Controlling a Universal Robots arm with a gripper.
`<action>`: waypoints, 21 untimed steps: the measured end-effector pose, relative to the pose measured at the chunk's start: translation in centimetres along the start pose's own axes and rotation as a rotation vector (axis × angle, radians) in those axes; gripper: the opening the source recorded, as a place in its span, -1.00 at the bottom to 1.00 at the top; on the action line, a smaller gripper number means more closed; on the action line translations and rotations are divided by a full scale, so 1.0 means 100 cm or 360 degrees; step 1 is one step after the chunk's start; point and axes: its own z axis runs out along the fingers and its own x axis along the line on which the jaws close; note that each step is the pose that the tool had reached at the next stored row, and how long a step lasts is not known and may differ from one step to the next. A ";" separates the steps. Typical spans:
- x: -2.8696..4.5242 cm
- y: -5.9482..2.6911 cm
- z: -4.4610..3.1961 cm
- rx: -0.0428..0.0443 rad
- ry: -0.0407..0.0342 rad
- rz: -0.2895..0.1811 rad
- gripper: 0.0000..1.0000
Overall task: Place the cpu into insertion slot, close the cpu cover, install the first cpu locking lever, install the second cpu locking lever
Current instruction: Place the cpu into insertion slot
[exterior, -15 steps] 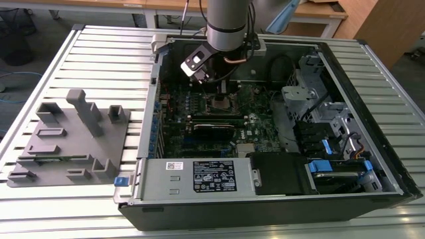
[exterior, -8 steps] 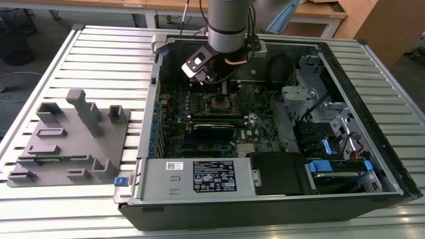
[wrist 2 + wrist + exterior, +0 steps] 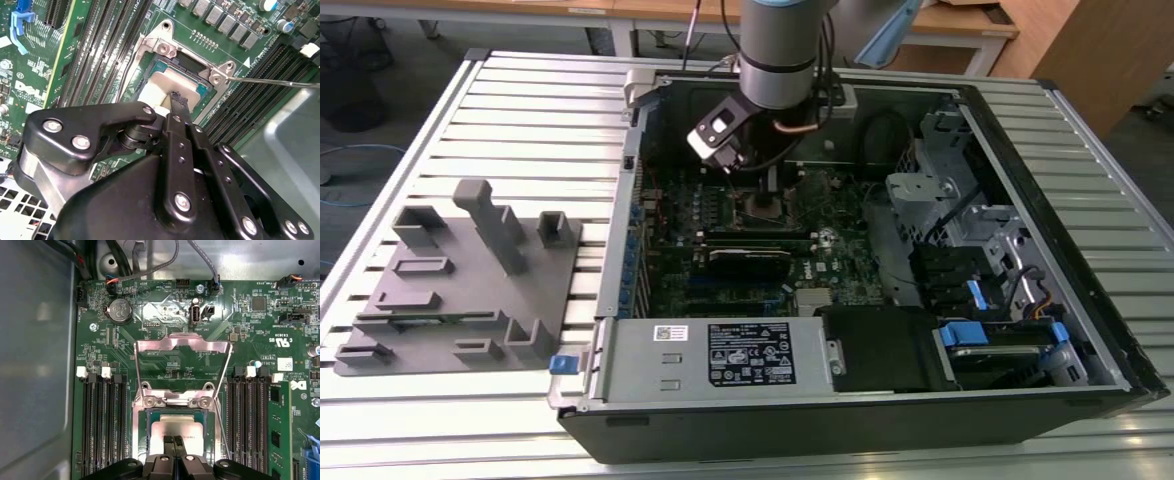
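The cpu lies flat in the insertion slot on the green board, its pale metal top showing in both wrist views. The cpu cover, a silvery frame, stands raised on its hinge beyond the slot. One thin wire locking lever runs along one side of the slot and another along the other; one lever sticks out as a straight rod. My gripper is shut, fingertips pressed together just over the cpu's top with nothing between them. In the exterior view the gripper hangs over the slot.
Black memory slots flank the socket on both sides, with a green memory stick in one. The open computer case wall, drive bays and power supply ring the board. A grey fixture lies on the slatted table at the exterior view's left.
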 end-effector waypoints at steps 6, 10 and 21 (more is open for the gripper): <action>-0.0001 -0.0002 0.0030 0.0000 -0.0001 0.0000 -0.79; -0.0002 -0.0003 0.0039 0.0001 -0.0001 0.0000 -0.79; 0.0002 0.0000 0.0034 -0.0002 0.0003 0.0000 -0.79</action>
